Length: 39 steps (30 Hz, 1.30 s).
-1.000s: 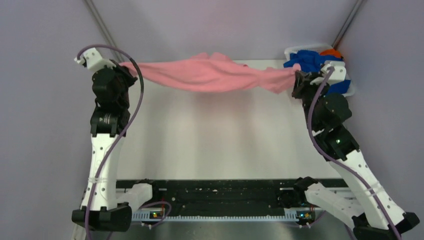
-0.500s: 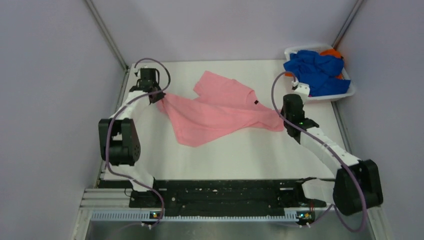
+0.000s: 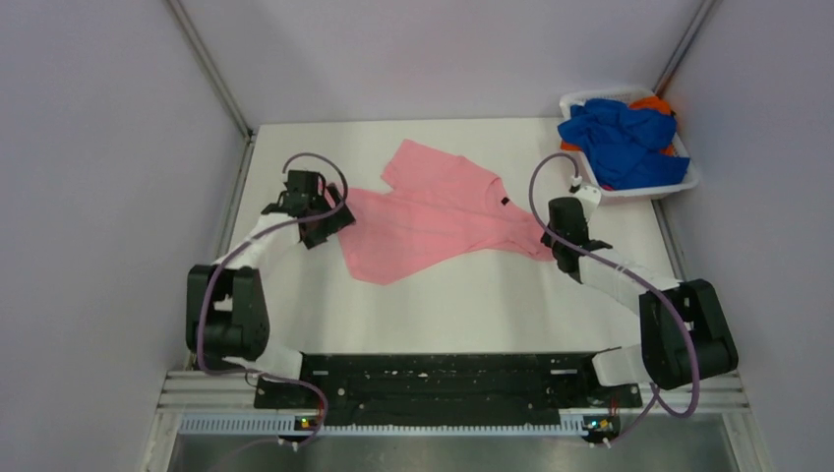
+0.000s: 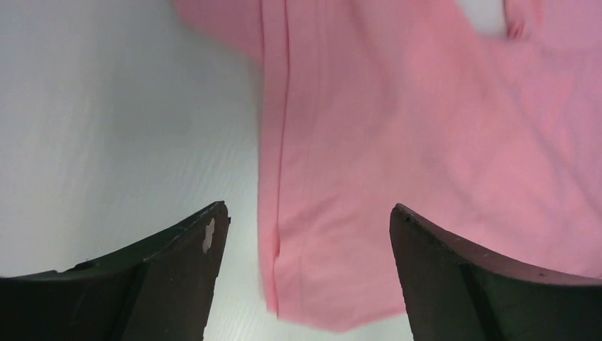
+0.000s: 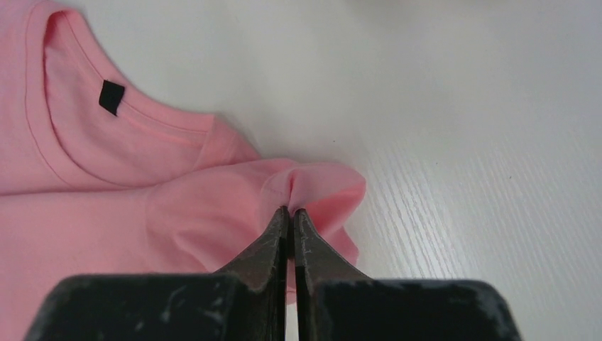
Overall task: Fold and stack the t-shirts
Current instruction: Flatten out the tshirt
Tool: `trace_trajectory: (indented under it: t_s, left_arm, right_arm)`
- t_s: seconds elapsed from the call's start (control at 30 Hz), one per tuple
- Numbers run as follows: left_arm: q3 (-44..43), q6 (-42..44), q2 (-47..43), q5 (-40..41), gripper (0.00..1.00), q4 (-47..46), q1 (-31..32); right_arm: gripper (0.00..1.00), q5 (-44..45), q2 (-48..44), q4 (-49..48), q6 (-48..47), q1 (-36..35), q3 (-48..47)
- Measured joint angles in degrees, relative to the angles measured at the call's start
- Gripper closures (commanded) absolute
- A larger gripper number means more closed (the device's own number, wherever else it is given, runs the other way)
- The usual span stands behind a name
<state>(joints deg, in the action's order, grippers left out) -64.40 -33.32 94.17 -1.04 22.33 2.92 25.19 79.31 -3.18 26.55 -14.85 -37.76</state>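
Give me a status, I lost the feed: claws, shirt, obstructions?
Left claw open over pink t-shirt edge. Right claw shut on a pinched fold. Shirt spread on table, unfolded. Basket far right, apart.

White table (image 3: 443,305), matte; fine grain shows in the right wrist view. One pink t-shirt (image 3: 433,221) lies directly on it, just beyond centre, stretched from 10 o'clock to 3 o'clock. A sleeve points toward 12 o'clock. Dark neck tag (image 3: 503,203) faces up, toward 1 o'clock. Cloth mostly flat, wrinkled; the 3 o'clock end is bunched. White basket (image 3: 659,190) sits at the 2 o'clock corner.
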Motion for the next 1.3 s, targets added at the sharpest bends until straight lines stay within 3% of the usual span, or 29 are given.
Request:
trace_trajectory:
  t_s: [0.17,0.3,0.5,0.57,0.6,0.63,0.67,0.93,1.07,1.3]
  left_arm:
    - [15.5,-4.8,-13.7,0.2,0.12,1.9,9.5]
    - [20.3,-8.5,-14.1,1.8,0.19,2.5,17.9]
    - [21.9,-12.0,-11.5,1.9,0.32,0.0,20.2]
    - [20.6,-12.5,-9.5,1.9,0.44,-1.8,20.2]
    - [19.8,-13.0,-8.3,2.0,0.59,-2.7,20.3]
    - [19.1,-13.3,-7.2,2.2,0.90,-3.3,20.3]
    - [18.4,-13.6,-6.1,2.2,1.00,-3.9,20.3]
    - [17.2,-11.2,-6.8,4.2,1.00,-2.0,20.5]
    - [16.1,-8.4,-21.0,8.3,1.00,1.7,20.5]
    - [3.4,-2.3,-44.5,16.5,1.00,1.8,20.5]
  right_arm:
    - [1.00,-0.9,-3.5,-0.3,1.6,0.0,3.4]
    - [1.00,-1.6,-6.9,-0.9,2.2,0.0,4.3]
    - [1.00,-2.4,-9.4,-2.0,2.2,0.0,5.4]
    - [1.00,-2.7,-9.4,-1.9,2.2,0.0,5.7]
    - [1.00,-2.8,-9.4,-2.0,2.2,0.0,5.9]
    - [1.00,-2.9,-9.4,-1.9,2.2,0.0,5.9]
    - [1.00,-3.0,-9.4,-1.9,2.2,0.0,6.0]
    - [1.00,-3.9,-13.4,-0.6,2.2,0.0,6.0]
    - [1.00,-5.4,-23.0,0.6,2.2,0.0,5.8]
    - [1.00,-9.9,-37.2,4.5,1.0,0.0,-3.5]
